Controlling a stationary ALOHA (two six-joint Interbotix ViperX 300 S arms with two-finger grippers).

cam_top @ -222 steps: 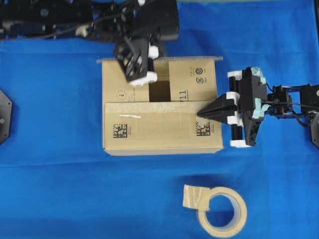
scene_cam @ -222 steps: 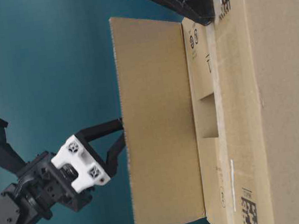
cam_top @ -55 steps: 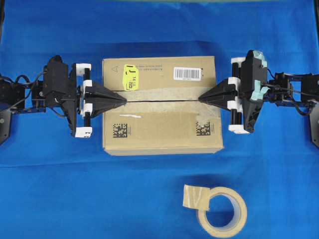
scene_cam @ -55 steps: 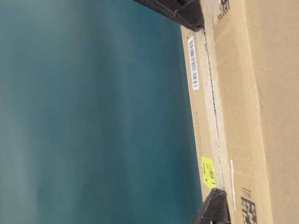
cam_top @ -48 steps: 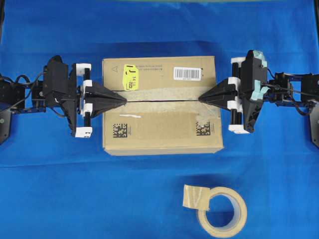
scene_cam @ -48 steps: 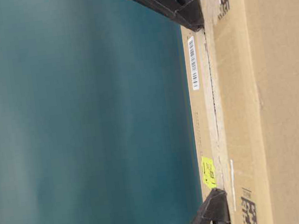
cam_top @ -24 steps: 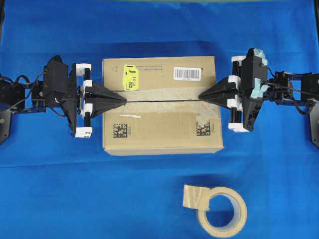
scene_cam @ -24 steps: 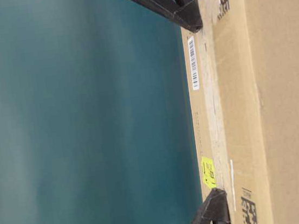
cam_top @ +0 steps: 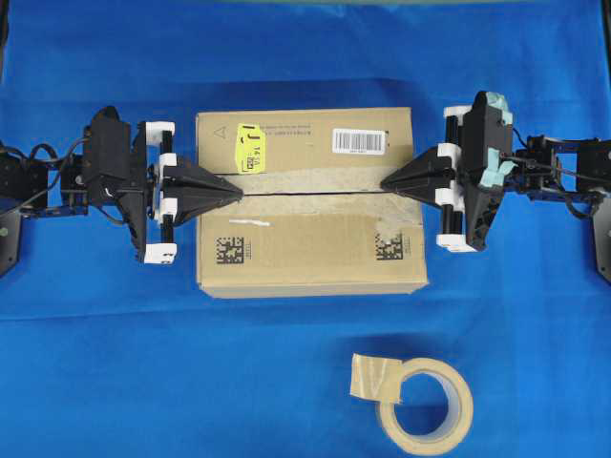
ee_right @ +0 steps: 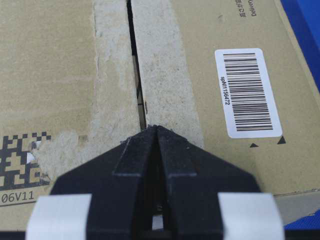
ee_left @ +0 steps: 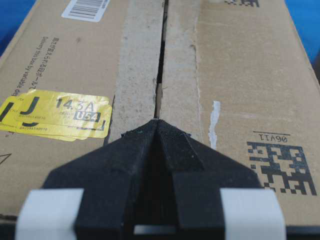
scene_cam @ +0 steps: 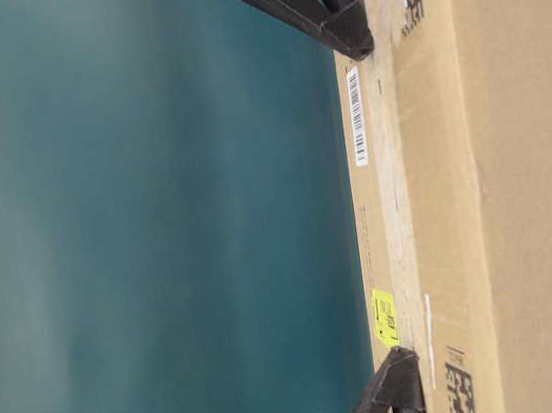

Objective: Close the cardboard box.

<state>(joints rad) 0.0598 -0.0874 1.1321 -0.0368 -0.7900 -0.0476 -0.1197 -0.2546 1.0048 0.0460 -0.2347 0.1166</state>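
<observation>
We are working on the cardboard box, which is sitting in the middle of the blue-covered surface, with a tape roll lying well apart on the near side. All the flaps are lying flat, and the two long top flaps are meeting along a centre seam with only a thin dark gap showing.

We are resting the left gripper on the left end of that seam and the right gripper on the right end. Both pairs of fingers are clenched to a point and grasping nothing; they appear to be pressing down on the flap edges rather than holding them.

We are judging the box to be light and fairly stiff, though the corrugated flaps are likely springy at their creases and may lift once the pressure is off. The torn, fuzzy strips of old tape beside the seam are giving a rough, non-slippery face. The best places to bear on are the flap edges near the seam, close to each end, where we are already touching. The yellow sticker and the barcode label are smoother and worth avoiding
</observation>
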